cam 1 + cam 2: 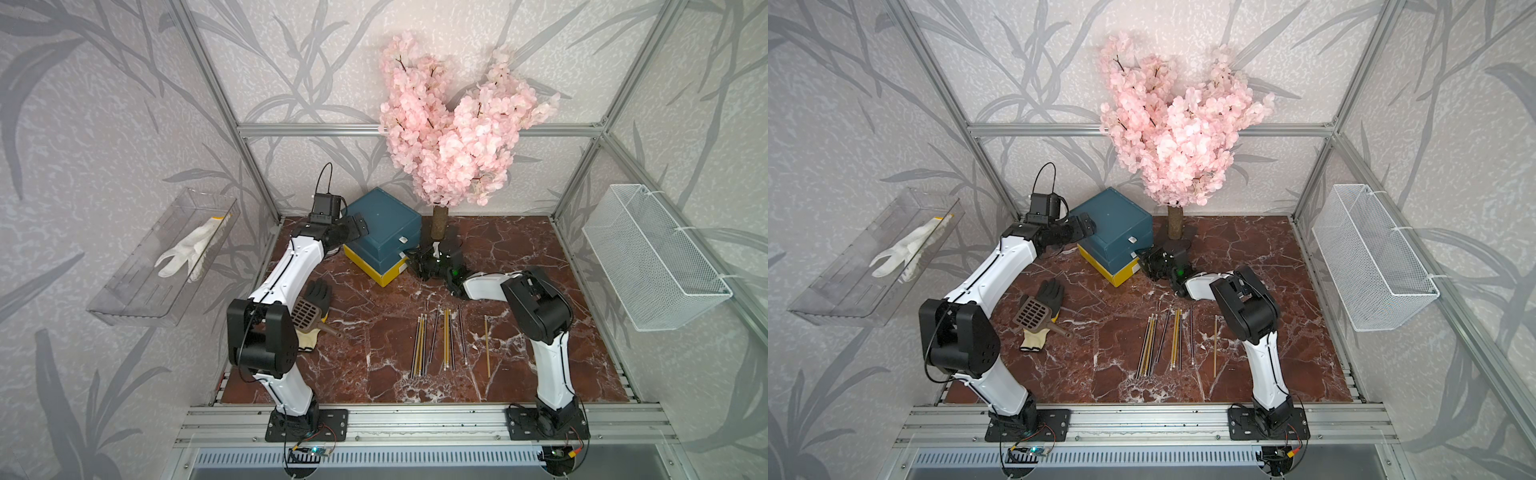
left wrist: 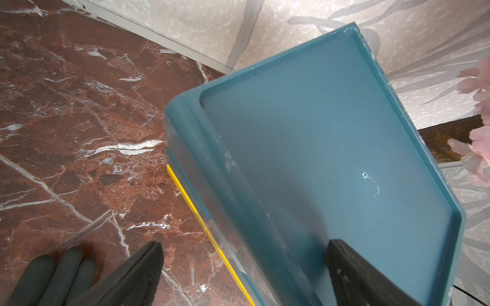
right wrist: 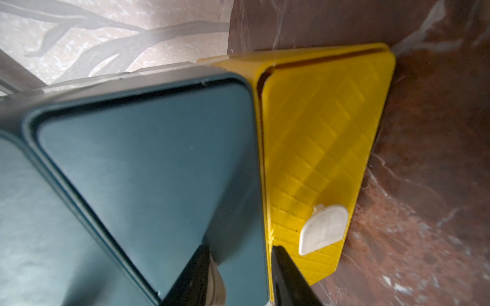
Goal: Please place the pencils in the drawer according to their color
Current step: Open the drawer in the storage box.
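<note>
Left gripper [image 2: 244,243] straddles the chest [image 1: 382,220] at its 9 o'clock top corner, jaws spread wide, likely to brace it. Right gripper [image 3: 240,249] waits at the front, 4 o'clock, jaws partly apart, nothing visibly pinched, at the tab of the lower blue drawer, seemingly lining up a pull. Pencils [image 1: 446,338] lie at 6 o'clock, mostly close together

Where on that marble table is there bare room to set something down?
Free: the stretch between the glove and the pencils, and the back corner between the tree trunk and wire basket. Crowded: around the drawer.
</note>
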Tool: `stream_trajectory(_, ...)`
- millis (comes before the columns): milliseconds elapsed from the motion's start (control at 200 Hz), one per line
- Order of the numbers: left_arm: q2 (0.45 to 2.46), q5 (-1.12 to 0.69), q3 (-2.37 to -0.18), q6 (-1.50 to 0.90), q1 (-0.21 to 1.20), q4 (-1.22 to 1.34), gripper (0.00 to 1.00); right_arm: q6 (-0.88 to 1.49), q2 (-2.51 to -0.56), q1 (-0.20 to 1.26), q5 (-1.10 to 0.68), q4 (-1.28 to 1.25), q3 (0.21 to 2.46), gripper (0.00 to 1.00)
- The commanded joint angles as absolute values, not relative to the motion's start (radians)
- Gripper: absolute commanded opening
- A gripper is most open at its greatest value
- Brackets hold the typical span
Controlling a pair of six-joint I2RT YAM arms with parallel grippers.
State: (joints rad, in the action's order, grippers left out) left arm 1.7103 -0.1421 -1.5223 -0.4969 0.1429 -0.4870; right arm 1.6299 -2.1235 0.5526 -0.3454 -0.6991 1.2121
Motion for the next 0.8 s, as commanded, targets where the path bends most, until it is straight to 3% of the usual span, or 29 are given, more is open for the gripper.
stream_trajectory(0, 1.728, -0.130, -1.475, -0.471, 0.153, -0.634, 1.00, 1.636, -2.073, 0.564, -0.340, -0.768, 1.189, 0.41)
stream_trajectory(795, 1.729, -0.128, -1.477, -0.470, 0.158, -0.635, 1.00, 1.664, -2.067, 0.578, -0.326, -0.813, 1.175, 0.37)
